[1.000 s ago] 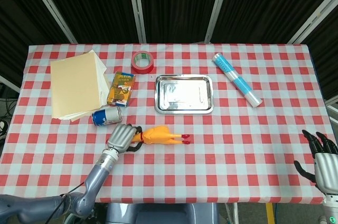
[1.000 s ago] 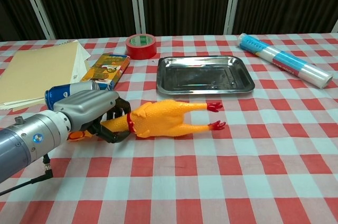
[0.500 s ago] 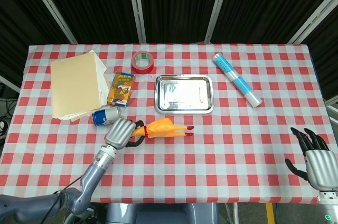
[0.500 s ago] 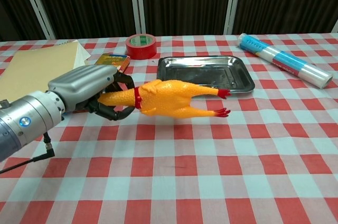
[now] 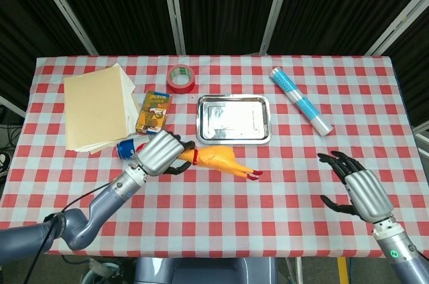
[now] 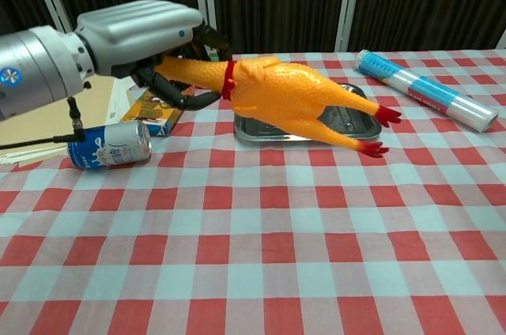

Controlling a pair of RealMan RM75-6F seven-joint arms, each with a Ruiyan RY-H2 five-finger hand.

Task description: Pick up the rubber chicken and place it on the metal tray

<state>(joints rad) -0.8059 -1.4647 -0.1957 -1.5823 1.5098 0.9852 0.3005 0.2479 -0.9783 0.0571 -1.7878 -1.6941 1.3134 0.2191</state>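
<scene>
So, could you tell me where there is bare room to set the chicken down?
The metal tray is bare inside. Bare cloth lies between tray and plastic roll, and along the near edge. The left is crowded: paper stack, box, can, tape.

Rubber chicken (image 6: 288,94) airborne, feet drooping; metal tray (image 5: 233,139) empty.

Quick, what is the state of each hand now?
Left hand: holding the rubber chicken by its neck.
Right hand: open, fingers apart, holding nothing.
</scene>
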